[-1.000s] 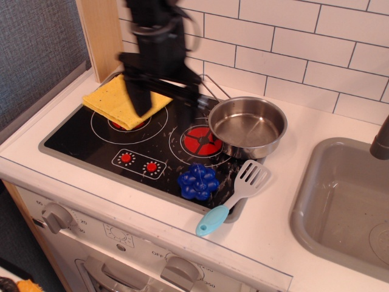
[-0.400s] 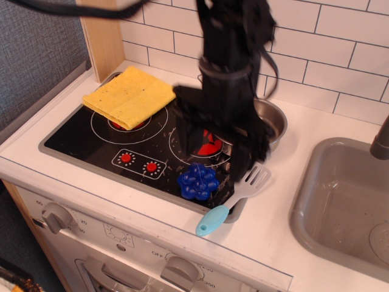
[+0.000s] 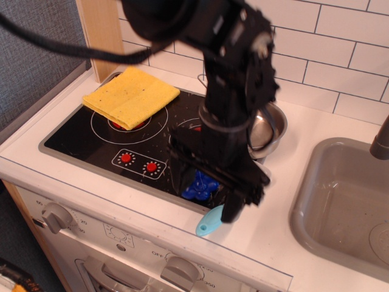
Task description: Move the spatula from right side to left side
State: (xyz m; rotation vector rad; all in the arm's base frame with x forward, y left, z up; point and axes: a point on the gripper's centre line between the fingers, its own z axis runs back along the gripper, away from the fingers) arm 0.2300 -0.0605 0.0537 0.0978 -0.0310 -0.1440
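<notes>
The hand (image 3: 205, 191), black and pointing downward, now sits low over the front right corner of the hob (image 3: 85, 143), directly above the spatula (image 3: 211, 221); earlier it was up at the back, between the yellow cloth (image 3: 130, 96) and the pan; its fingers (image 3: 233, 207) stand apart, one left of the handle and one right; whether they touch the spatula cannot be told. The spatula lies where it lay before, on the right side at the front edge of the white desk (image 3: 267, 243); only the rounded light-blue handle end shows, its grey head hidden beneath the arm. The blue bumpy toy (image 3: 200, 185), unmoved, peeks out between the fingers. The steel pan (image 3: 267, 131), formerly in full view, is now half covered by the arm; the yellow cloth, earlier partly masked, is fully exposed on the left burner. The grey sink (image 3: 340, 201) is unchanged at right.
</notes>
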